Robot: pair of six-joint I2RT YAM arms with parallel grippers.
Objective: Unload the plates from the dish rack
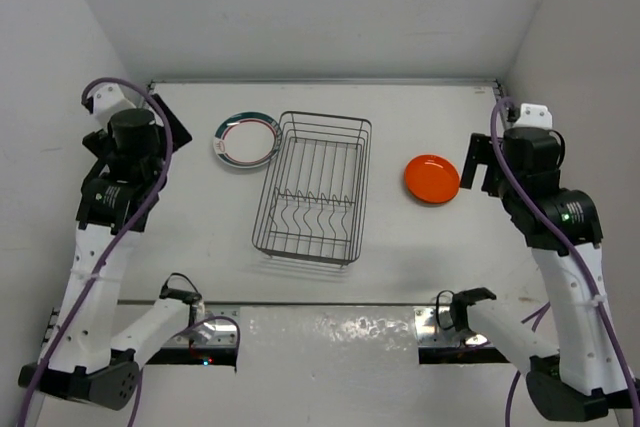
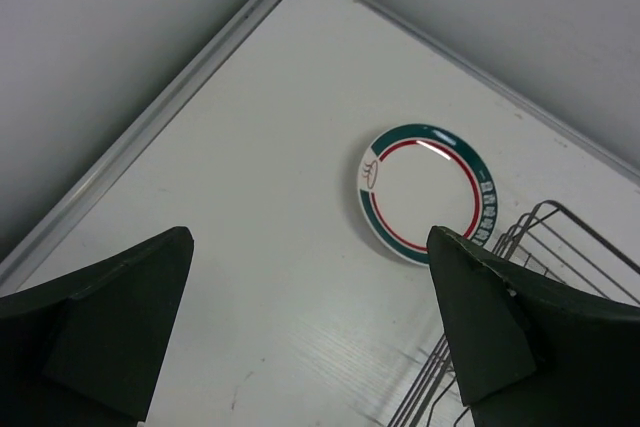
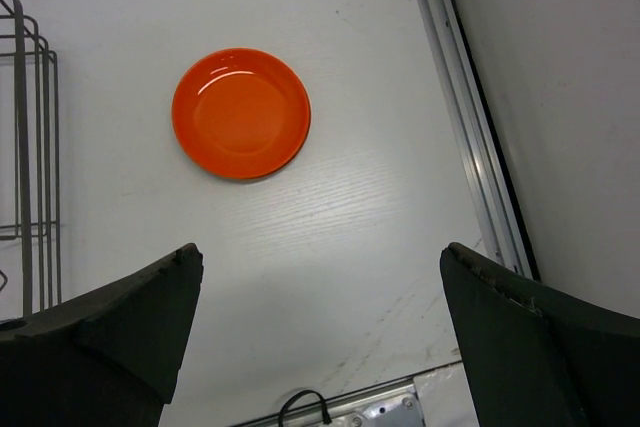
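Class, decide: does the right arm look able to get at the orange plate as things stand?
Probably yes: the orange plate lies flat on the table beside the dish rack, and the right gripper hangs open near it with nothing in between.

We see a white table (image 1: pixel 200 237) bearing a wire dish rack (image 1: pixel 315 187), a teal-rimmed plate (image 1: pixel 246 140) and an orange plate (image 1: pixel 432 178).

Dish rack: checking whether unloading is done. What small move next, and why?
Probably just withdraw: the dish rack shows only bare tines, the teal-rimmed plate lies left of it, the orange plate right, and the left claw and right claw are open, empty.
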